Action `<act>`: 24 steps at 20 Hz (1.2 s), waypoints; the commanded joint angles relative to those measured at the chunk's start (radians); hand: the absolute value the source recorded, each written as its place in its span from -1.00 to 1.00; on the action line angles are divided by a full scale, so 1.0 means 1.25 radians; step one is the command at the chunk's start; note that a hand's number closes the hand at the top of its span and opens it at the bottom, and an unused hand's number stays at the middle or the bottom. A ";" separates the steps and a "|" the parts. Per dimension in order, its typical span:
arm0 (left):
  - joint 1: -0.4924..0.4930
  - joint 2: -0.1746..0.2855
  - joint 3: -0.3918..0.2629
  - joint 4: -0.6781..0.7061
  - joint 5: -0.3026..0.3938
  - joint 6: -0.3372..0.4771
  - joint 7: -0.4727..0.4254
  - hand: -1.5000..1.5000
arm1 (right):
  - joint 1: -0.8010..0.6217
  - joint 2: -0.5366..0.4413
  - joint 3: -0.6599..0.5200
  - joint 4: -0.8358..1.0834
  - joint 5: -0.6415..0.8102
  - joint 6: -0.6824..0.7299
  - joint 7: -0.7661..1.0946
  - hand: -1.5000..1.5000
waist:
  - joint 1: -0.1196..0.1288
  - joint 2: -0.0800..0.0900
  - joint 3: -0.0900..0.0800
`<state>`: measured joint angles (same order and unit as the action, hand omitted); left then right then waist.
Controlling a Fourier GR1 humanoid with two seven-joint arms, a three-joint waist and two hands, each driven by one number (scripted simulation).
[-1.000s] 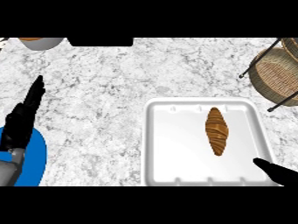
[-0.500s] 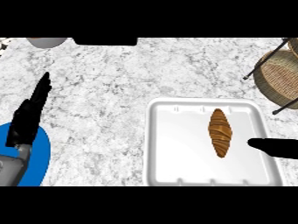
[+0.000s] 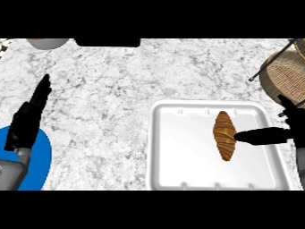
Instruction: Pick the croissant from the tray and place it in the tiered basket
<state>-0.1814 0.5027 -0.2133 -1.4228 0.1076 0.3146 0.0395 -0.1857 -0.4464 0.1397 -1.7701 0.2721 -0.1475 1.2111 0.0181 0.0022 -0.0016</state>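
- Landmark: the white tray (image 3: 181, 152) on the marbled counter (image 3: 115, 85).
- Task's thing: the croissant (image 3: 225, 135) lies lengthwise in the tray's right half, flat on its floor. Its position on the tray matches the earlier pictures, so it has not been lifted.
- Change noted: the right hand (image 3: 303, 127) has come up from the tray's near right corner and now stands over the tray's right rim, level with the croissant's middle.
- Right hand, state: released, holding nothing. The thumb (image 3: 264, 135) reaches in over the tray, with its tip just beside the croissant's right flank. Contact cannot be confirmed. The fingers (image 3: 292, 109) point away past the rim, not yet curled.
- Left hand (image 3: 26, 123): well to the left of the tray, fingers straight, resting above a blue plate (image 3: 39, 161). It holds nothing and its posture is unchanged.
- Tiered basket (image 3: 290, 76): beyond the tray's far right corner, near the right hand.
- Assessment: the approach looks nearly complete and the grasp has not begun. The fingers must still come across the croissant's far flank to oppose the thumb. Lift and carry to the basket remain outstanding.
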 commanded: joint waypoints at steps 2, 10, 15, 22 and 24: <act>0.001 -0.001 0.020 0.011 0.001 -0.015 0.000 0.00 | -0.075 0.044 0.038 0.044 0.024 0.033 0.199 -1.00 | -0.005 -0.001 0.000; 0.005 -0.028 0.027 0.033 -0.029 -0.007 -0.016 0.00 | -0.034 0.089 0.079 0.055 0.088 0.038 0.172 -1.00 | -0.014 -0.002 0.000; 0.018 -0.020 0.036 0.008 -0.028 -0.023 -0.010 0.00 | -0.038 0.077 0.089 0.052 0.128 0.086 0.205 -1.00 | -0.012 -0.003 0.000; 0.034 -0.032 0.034 -0.028 -0.039 -0.030 0.008 0.00 | -0.079 0.162 0.102 0.085 0.220 0.092 0.221 -1.00 | -0.009 -0.003 0.000; 0.033 -0.030 0.051 -0.002 -0.045 -0.031 -0.030 0.00 | -0.020 0.162 0.098 0.088 0.219 0.086 0.175 -1.00 | -0.015 -0.002 0.000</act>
<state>-0.1530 0.4795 -0.1557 -1.4416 0.0676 0.2730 0.0471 -0.2191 -0.2909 0.2436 -1.6689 0.5037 -0.0436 1.2312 0.0031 -0.0017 -0.0014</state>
